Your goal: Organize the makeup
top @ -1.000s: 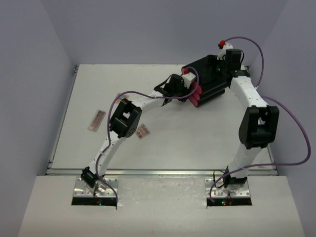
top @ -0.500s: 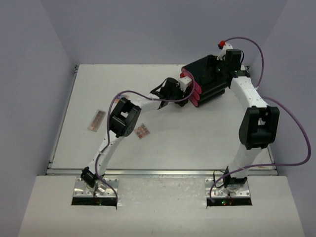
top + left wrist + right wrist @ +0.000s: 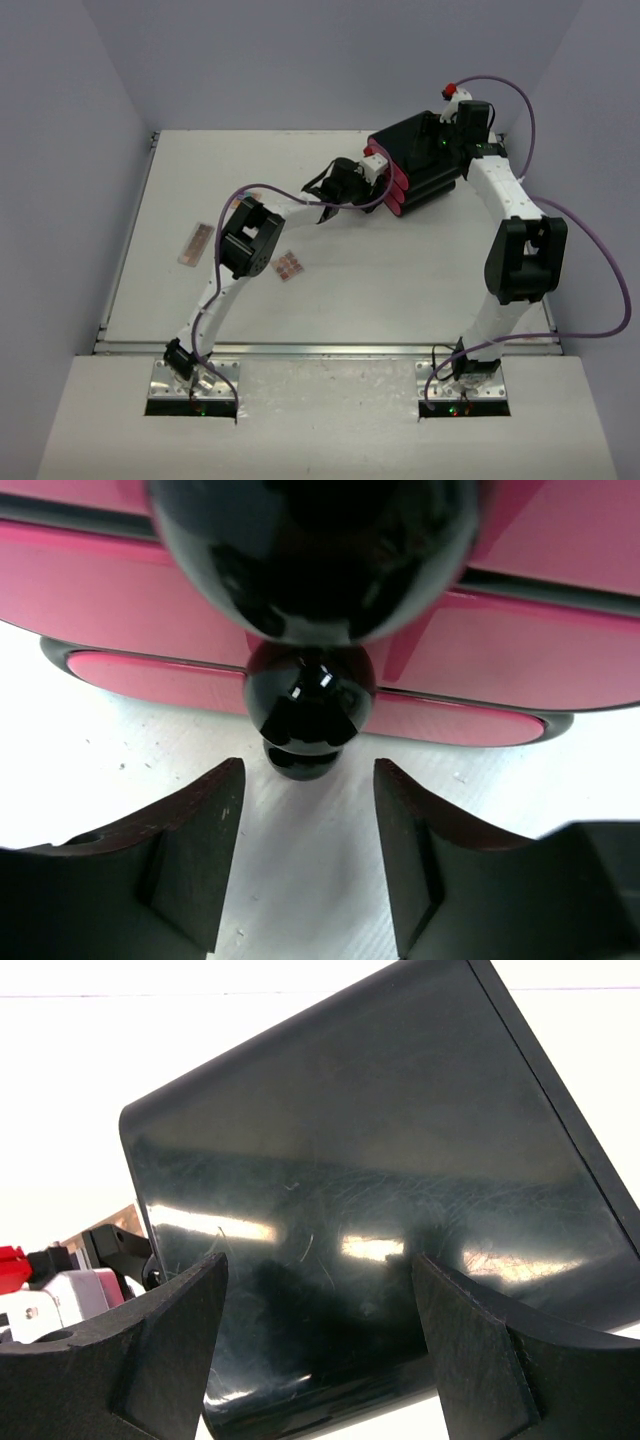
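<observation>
Left gripper (image 3: 308, 792) parted, empty, facing drawer knob (image 3: 308, 695)

Knob (image 3: 310, 550) above left fingers (image 3: 195, 860) was blurred, cut at top edge. Box (image 3: 380, 1180) beyond right fingers (image 3: 150, 1350) ran off-frame right.

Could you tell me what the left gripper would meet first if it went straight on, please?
The left gripper would likely meet a black drawer knob first, centred just beyond its open jaws; exact depth is unclear.
</observation>
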